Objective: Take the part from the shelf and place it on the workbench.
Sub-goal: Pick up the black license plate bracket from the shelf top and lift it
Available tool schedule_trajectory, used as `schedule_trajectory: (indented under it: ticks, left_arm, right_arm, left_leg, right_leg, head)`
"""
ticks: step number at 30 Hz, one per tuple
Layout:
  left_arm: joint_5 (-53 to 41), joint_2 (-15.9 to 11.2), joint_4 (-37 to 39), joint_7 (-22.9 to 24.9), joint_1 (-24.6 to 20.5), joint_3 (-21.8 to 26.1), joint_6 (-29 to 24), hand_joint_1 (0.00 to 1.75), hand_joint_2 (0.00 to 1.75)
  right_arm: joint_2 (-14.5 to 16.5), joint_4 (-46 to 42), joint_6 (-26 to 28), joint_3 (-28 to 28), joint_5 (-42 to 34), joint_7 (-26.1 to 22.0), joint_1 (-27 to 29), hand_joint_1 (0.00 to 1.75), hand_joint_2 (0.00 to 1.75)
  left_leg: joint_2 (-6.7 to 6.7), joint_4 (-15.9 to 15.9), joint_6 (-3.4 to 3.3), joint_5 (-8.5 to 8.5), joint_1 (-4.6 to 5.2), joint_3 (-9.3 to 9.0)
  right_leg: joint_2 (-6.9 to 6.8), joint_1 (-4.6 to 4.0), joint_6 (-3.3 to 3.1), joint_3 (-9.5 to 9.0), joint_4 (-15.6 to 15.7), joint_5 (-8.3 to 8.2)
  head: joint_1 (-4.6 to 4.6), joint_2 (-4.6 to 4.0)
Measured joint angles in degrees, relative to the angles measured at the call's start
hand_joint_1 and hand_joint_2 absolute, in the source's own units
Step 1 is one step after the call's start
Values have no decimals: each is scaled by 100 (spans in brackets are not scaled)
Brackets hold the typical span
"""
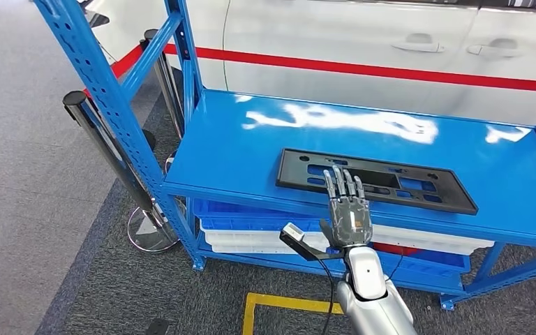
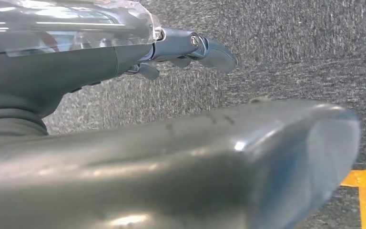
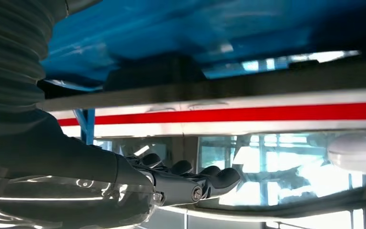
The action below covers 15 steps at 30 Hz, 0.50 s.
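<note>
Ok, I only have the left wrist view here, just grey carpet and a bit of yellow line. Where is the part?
Observer: In the head view, the black flat part lies on the top level of the blue shelf, near its front edge.
Operator: And the right hand?
Observer: The right hand reaches up from in front of the shelf. Its fingers are stretched out over the part's near edge and grip nothing. I cannot tell whether they touch it.
Operator: Anything underneath it?
Observer: White and blue bins are stacked on the level below, right beneath the front edge.
</note>
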State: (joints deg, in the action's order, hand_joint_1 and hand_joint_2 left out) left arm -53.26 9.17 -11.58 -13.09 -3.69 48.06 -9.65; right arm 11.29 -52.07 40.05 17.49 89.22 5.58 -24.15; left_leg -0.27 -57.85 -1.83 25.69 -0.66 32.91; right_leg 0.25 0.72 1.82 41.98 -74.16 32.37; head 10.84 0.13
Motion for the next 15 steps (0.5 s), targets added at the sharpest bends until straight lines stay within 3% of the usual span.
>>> schedule_trajectory:
  ticks: [1, 2, 3, 5, 7, 10, 12, 14, 15]
  left_arm:
    - [-18, -2, 0, -1, 3, -1, 13, 0, 0]
    - [-31, -3, 0, -2, 5, -2, 25, 0, 0]
    - [-47, -3, 0, -3, 5, -5, 36, 0, 0]
    - [-99, -3, 0, -2, -3, -13, 66, 0, 0]
    - [-132, -5, 0, 3, -10, -16, 93, 0, 0]
    - [-140, -12, -2, 18, -14, -18, 119, 0, 0]
    - [-140, -20, -2, 23, -20, -19, 122, 0, 0]
    - [-140, -24, -2, 24, -15, -20, 123, 0, 0]
    - [-140, -25, -2, 24, -8, -20, 123, 0, 0]
  right_arm:
    - [-23, -5, 0, 0, 0, 17, 28, 0, 175]
    - [-43, -17, 1, 0, 0, 33, 47, 0, 175]
    - [-60, -39, 1, 0, 0, 52, 57, 0, 175]
    - [-92, -101, 1, -1, 0, 99, 70, 0, 175]
    - [-133, -168, 1, -3, 0, 135, 114, 0, 175]
    - [-180, -271, 3, -4, 0, 146, 199, 0, 175]
    - [-192, -317, 4, -4, 0, 145, 229, 0, 175]
    - [-205, -329, 4, -4, 0, 145, 264, 0, 175]
    - [-214, -331, 4, -4, 0, 145, 288, 0, 175]
  left_leg:
    - [-4, -3, 4, 10, 0, -9]
    - [-7, -6, 14, 25, 0, -27]
    - [-9, -7, 28, 42, 0, -47]
    - [-10, -14, 74, 81, 17, -74]
    - [-10, -5, 135, 109, 26, -85]
    - [-2, -70, 233, 190, 16, -89]
    - [5, -553, 268, 423, 4, 127]
    - [6, -1332, 286, 714, 1, 540]
    - [6, -1594, 290, 755, 1, 706]
  right_leg:
    - [-1, 5, 0, 13, 16, -88]
    - [-2, 8, -10, -89, 261, -275]
    - [-4, 7, -31, -274, 661, -505]
    - [-4, -20, -81, -608, 1370, -768]
    - [-1, -57, -134, -703, 1584, -759]
    - [6, -34, -233, -759, 1643, -747]
    - [2, -19, -297, -828, 1676, -726]
    - [-2, -37, -338, -884, 1676, -676]
    - [-2, -47, -346, -915, 1675, -648]
  head:
    - [0, 0]
    - [0, 0]
    - [0, -1]
    - [1, -1]
    - [1, 0]
    - [1, 0]
    - [1, 0]
    - [2, 0]
    - [2, 0]
